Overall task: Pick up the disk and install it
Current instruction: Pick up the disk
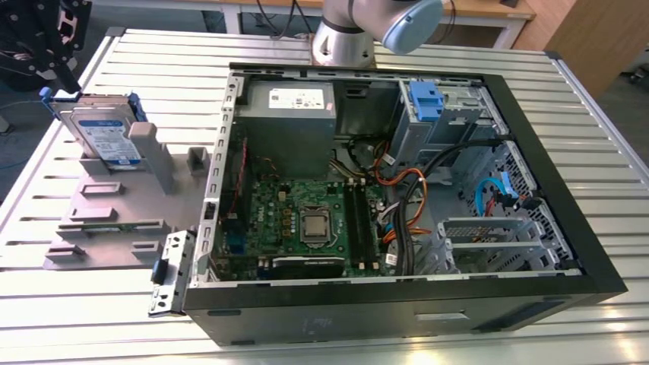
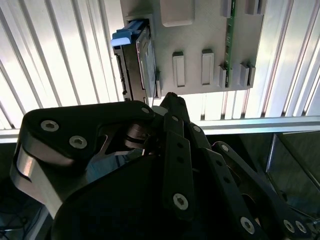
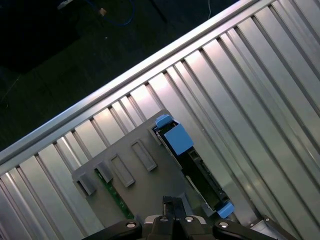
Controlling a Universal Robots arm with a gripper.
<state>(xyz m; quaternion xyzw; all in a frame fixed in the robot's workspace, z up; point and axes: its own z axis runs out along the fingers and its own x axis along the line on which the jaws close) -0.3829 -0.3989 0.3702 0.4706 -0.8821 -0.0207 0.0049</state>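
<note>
Your gripper (image 3: 172,202) has its jaws brought together on nothing. In both wrist views the black fingertips meet at one point with no gap between them. It hangs above the grey fixture plate (image 1: 121,209), over the plate's edge close to the disk (image 1: 102,133), and touches neither.

You will find the disk standing on edge in a slot at the fixture plate's far corner, as the exterior view shows it. Its white-and-blue label faces that camera and its blue carrier (image 3: 175,137) frames it at both ends. In the first wrist view you look down on the disk's thin top edge, with a blue tab at each end. Nothing is gripping the disk.

Several low grey blocks (image 2: 179,67) rise from the plate beside the disk. A narrow green circuit board (image 3: 112,197) sits on edge in another slot, well apart from the disk.

The open computer case (image 1: 385,315) lies just beside the plate, on the exterior view's right, and both rest on the slatted metal table (image 1: 61,304). Inside the case, the grey power supply (image 1: 289,114) sits on the side nearer the plate and the green motherboard (image 1: 304,220) lies flat on the case floor. The drive bay with its blue bracket (image 1: 424,99) stands on the side farther from the plate. The arm's base (image 1: 345,38) rises beyond the case.
</note>
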